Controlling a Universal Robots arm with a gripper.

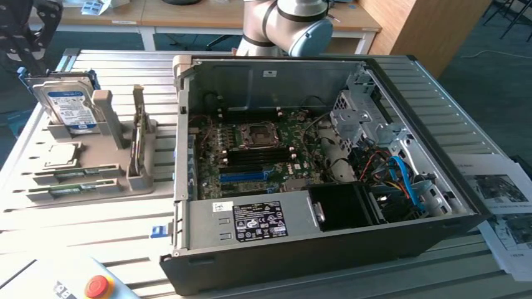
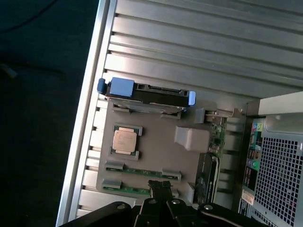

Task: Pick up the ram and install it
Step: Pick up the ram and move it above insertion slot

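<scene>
Gripper (image 2: 160, 185) was clenched and empty, hovering right over the holder (image 2: 156, 153). Ram (image 2: 135, 190) sat on edge in the holder's outermost slot, clipped at both ends, presumably to leave its top edge exposed for a pinch. Not picked up yet; no contact.

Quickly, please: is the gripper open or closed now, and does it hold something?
Gripper: closed, holding nothing; its tip is well above the ram, which lies in the holder.
</scene>
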